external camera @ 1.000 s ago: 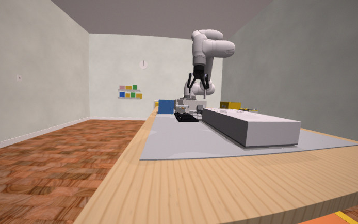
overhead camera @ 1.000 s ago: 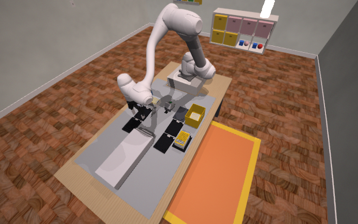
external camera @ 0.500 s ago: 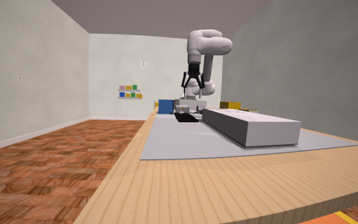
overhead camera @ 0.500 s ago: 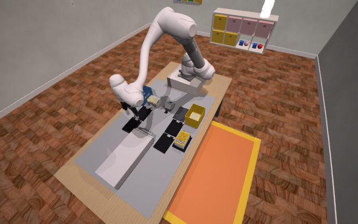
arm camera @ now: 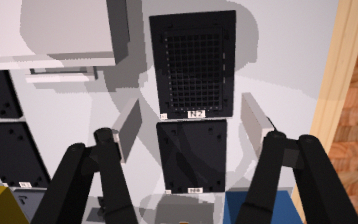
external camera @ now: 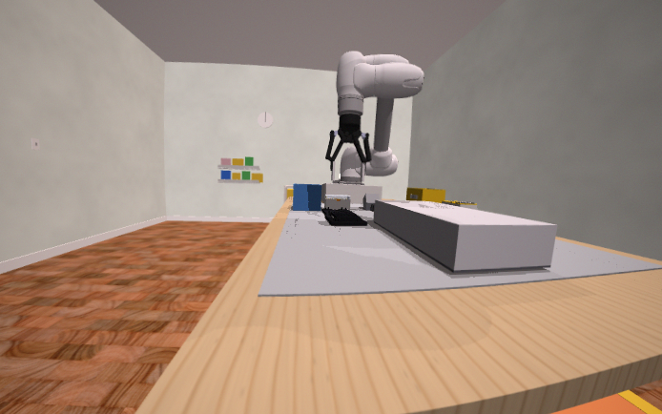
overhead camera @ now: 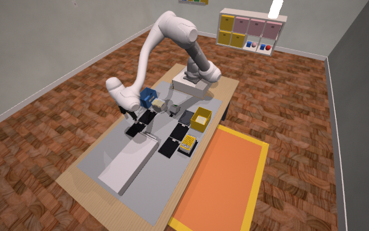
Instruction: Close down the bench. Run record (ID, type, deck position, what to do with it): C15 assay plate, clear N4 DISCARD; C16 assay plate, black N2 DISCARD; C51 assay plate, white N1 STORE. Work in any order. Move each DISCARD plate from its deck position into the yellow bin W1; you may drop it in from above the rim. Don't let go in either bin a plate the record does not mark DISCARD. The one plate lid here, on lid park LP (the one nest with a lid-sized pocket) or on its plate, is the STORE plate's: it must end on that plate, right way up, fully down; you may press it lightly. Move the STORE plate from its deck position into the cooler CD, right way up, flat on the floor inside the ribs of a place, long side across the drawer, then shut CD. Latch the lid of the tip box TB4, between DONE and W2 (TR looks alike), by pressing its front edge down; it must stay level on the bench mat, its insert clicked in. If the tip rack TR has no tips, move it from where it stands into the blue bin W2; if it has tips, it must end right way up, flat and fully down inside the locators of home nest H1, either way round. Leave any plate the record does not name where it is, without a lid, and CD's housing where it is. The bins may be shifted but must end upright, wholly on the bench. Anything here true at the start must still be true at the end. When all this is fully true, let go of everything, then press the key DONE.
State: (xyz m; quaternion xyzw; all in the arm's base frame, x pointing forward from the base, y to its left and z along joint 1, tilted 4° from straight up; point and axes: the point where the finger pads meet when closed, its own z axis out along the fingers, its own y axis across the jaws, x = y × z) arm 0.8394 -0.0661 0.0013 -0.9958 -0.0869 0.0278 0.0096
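The black assay plate point(arm camera: 193, 60) point(overhead camera: 134, 129) point(external camera: 344, 217) lies in nest N2, beside the drawer end of the cooler CD point(arm camera: 56, 30) point(overhead camera: 130, 163) point(external camera: 463, 231). My gripper point(arm camera: 190, 108) point(overhead camera: 133, 118) point(external camera: 347, 154) is open and empty. It hangs well above the near edge of that plate and the bare black nest point(arm camera: 191, 155) point(overhead camera: 147, 116) next to it. The yellow bin W1 point(overhead camera: 193, 122) point(external camera: 425, 194) holds a pale plate point(overhead camera: 200, 120). The tip rack point(overhead camera: 187, 142) with a yellow top stands in a nest on the right. The tip box TB4 point(overhead camera: 159, 104) point(external camera: 336, 200) stands by the blue bin W2 point(overhead camera: 147, 97) point(external camera: 307, 196).
The cooler's drawer looks shut, its handle point(arm camera: 61, 75) facing the nests. The key DONE point(overhead camera: 175, 108) sits between the tip box and the yellow bin. Bare black nests point(overhead camera: 168, 147) point(overhead camera: 179, 132) line the right row. The bench edge point(arm camera: 338, 75) runs close beside N2.
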